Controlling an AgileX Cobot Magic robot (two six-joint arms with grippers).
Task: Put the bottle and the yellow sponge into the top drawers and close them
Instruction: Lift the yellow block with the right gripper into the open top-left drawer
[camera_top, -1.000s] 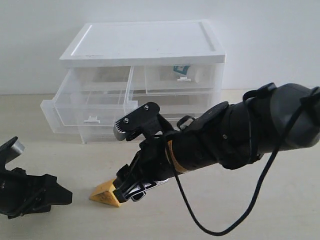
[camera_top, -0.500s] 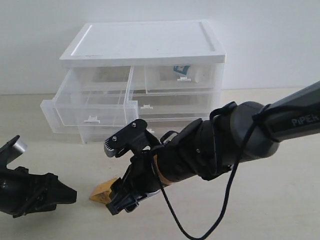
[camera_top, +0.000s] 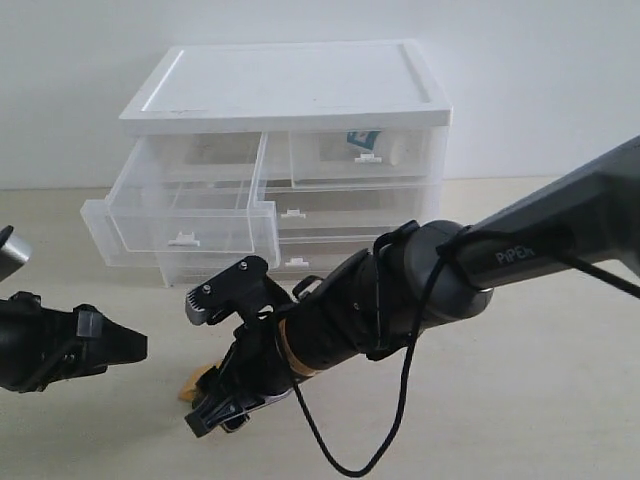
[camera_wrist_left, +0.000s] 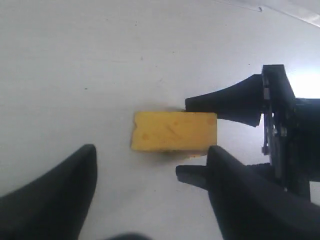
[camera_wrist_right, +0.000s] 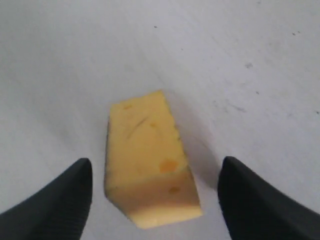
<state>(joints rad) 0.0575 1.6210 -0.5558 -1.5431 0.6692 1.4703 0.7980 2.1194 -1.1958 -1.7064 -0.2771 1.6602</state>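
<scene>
Quick status from my end. The yellow sponge (camera_top: 190, 384) sits on the table (camera_top: 560, 390) in the lower left of the exterior view, in front of the drawer unit (camera_top: 285, 85). From that camera I only get a sliver of orange, because the right gripper (camera_top: 205, 360) is parked right over it.

The right claw is spread wide, one jaw on each side of the sponge. In the right wrist view there's bare table between the sponge and each finger (camera_wrist_right: 55, 200), so nothing is gripped. It reaches in from the right edge and crosses past the middle of the exterior view.

The left gripper (camera_wrist_left: 152, 147) is low at the far left edge of the exterior view, near the sponge, and it's partly open with nothing in it. Its wrist camera looks straight at the sponge and at the right claw's two black fingertips bracketing the sponge's far end. I can't tell from that angle whether either tip is touching.

The left top drawer (camera_top: 180, 215) is pulled out toward the camera, and I can't make out anything inside it. The right top drawer (camera_top: 320, 160) is pushed in. The bottle (camera_top: 365, 140) shows through its translucent front as a teal label patch just above the handle tab.
</scene>
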